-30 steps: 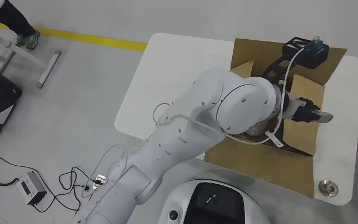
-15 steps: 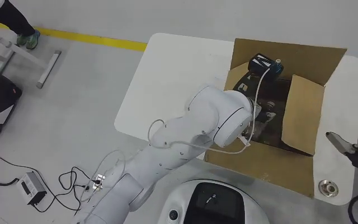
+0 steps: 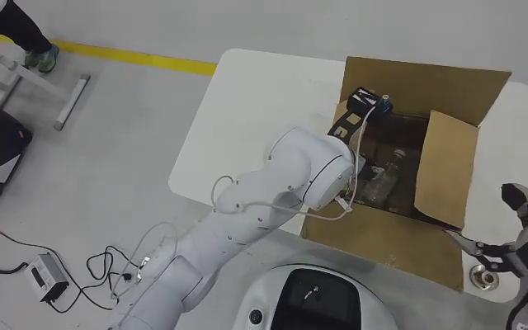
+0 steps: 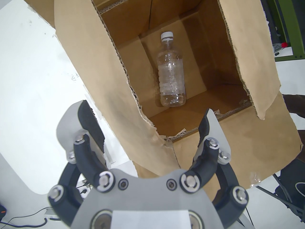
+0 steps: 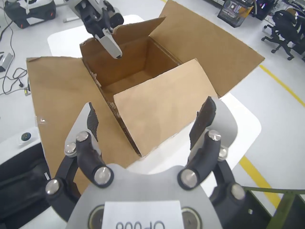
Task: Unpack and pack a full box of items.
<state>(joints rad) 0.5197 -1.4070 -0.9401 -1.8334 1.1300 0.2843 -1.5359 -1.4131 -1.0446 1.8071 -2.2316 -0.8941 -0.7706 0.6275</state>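
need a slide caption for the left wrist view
Open left gripper above a cardboard box with one clear plastic bottle lying on its floor.

Cardboard box (image 4: 209, 48): plain brown, paler corrugated stripe along cut and torn edges, darker in shade inside. Plastic bottle (image 4: 171, 72) in box ahead of L gripper (image 4: 146, 107): clear, ribbed bands round mid, white cap (image 4: 166, 35). L gripper: silver plates, black links, black pads (image 4: 88, 116). R gripper (image 5: 150, 103): same silver/black, plus white label (image 5: 141, 214) w/ black print. Table (image 4: 31, 84) beside L gripper: white, few dark scuffs. Floor (image 3: 107, 148): pale grey; yellow line (image 5: 282, 84) beyond R gripper.
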